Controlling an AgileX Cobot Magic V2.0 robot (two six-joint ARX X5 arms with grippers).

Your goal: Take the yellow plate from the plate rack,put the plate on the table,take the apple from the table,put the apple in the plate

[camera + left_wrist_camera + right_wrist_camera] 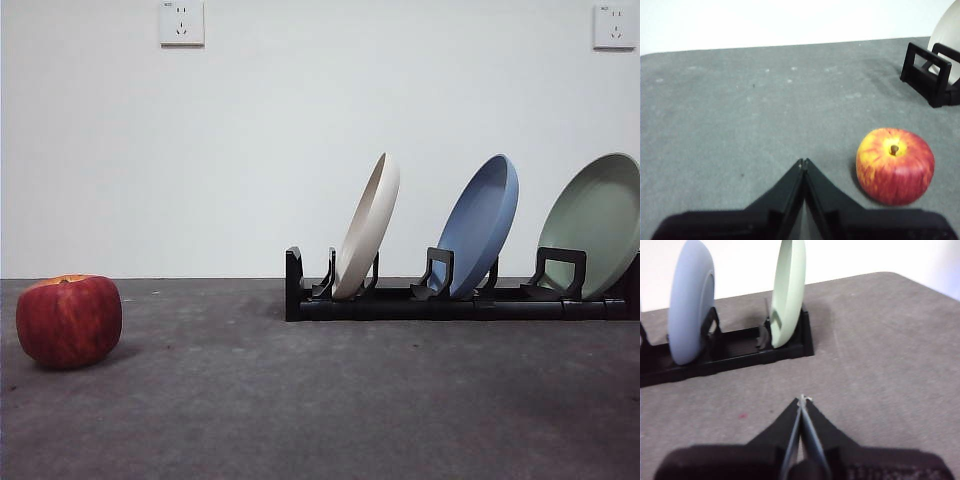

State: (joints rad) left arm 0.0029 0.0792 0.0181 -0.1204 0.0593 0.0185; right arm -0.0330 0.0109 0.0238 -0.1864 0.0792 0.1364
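The tabletop [300, 400] lies open between the apple [68, 320] and the plate rack [450, 300], well apart. In the rack, the yellow plate [367, 225] leans at the near end, with a gap before the blue plate [482, 225]; the green plate [595, 222] follows.

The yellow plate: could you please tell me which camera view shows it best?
The front view: the yellow plate stands whole and edge-on, leaning in the rack. The left wrist view catches only a pale sliver of it at the frame edge. The right wrist view shows the blue and green plates, not this one.
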